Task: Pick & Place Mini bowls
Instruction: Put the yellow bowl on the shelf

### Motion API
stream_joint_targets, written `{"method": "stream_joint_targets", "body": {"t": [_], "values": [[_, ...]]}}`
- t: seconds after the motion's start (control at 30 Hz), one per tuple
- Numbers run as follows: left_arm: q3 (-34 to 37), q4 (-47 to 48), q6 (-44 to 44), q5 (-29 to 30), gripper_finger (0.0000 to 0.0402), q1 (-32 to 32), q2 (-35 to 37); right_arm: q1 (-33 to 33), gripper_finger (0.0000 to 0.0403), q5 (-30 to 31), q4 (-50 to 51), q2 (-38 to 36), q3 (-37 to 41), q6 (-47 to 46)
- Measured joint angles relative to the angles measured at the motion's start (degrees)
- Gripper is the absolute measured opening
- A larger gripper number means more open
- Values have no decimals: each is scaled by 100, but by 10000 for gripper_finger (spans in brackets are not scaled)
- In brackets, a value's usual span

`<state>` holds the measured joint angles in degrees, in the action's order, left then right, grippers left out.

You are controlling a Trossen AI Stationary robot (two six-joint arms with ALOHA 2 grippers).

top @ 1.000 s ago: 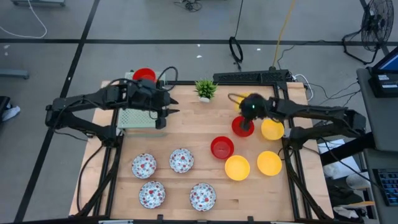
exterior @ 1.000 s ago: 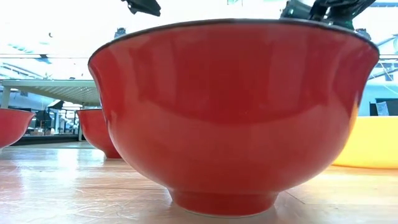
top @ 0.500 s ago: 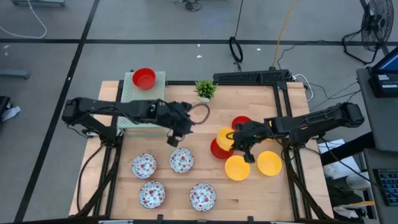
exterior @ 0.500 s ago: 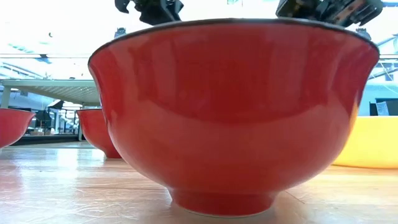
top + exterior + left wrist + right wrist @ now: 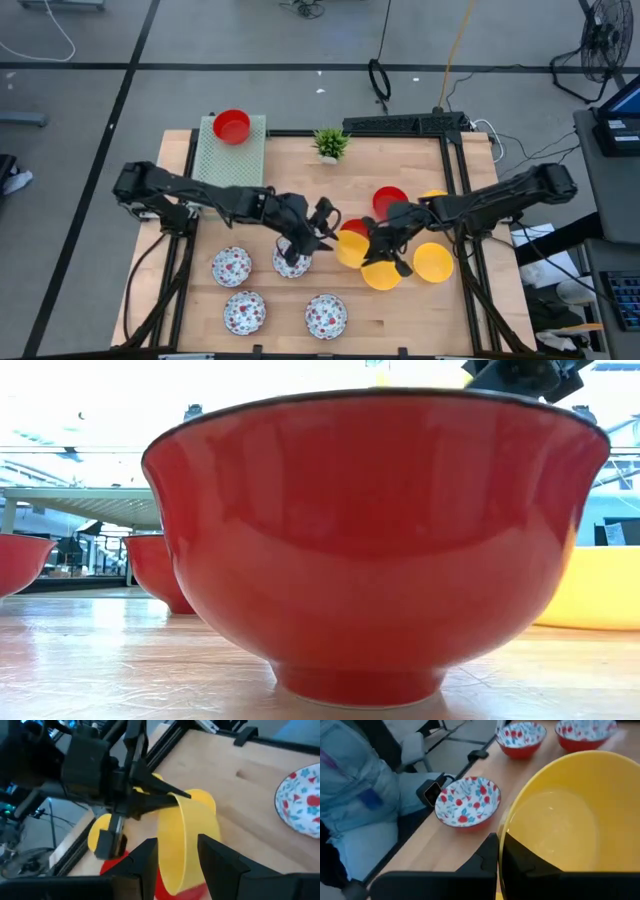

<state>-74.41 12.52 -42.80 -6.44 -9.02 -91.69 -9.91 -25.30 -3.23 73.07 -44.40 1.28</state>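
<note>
Handover is the step in hand: your right gripper (image 5: 372, 246) pinches the yellow bowl (image 5: 351, 249) by its rim at table centre, beside a red bowl (image 5: 388, 200). Your left gripper (image 5: 318, 222) stands open, still short of this rim; next, bring it there and close it.

- No text, label, brand, number or sign can be read in any of the views.
- The mini bowls carry none: the plain red bowl (image 5: 375, 540) and the yellow bowl (image 5: 555, 830) are unmarked, and the white bowl (image 5: 467, 802) bears only a red and blue floral pattern.
- The wooden table (image 5: 290, 195) and the green mat (image 5: 225, 160) show no markings.
- The screen (image 5: 625, 100) at the edge of the high view is too small to make out any writing.
</note>
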Motion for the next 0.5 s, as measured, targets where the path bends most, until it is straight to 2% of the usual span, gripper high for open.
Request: {"method": "stream_joint_targets", "body": {"t": [0.2,0.5], "values": [[0,-101,626,-908,143,-23,-90,2,0,-50,-2,282,-307,648],[-4,-264,1176,-1150,143,-21,-277,2,0,-201,51,582,-748,1014]]}}
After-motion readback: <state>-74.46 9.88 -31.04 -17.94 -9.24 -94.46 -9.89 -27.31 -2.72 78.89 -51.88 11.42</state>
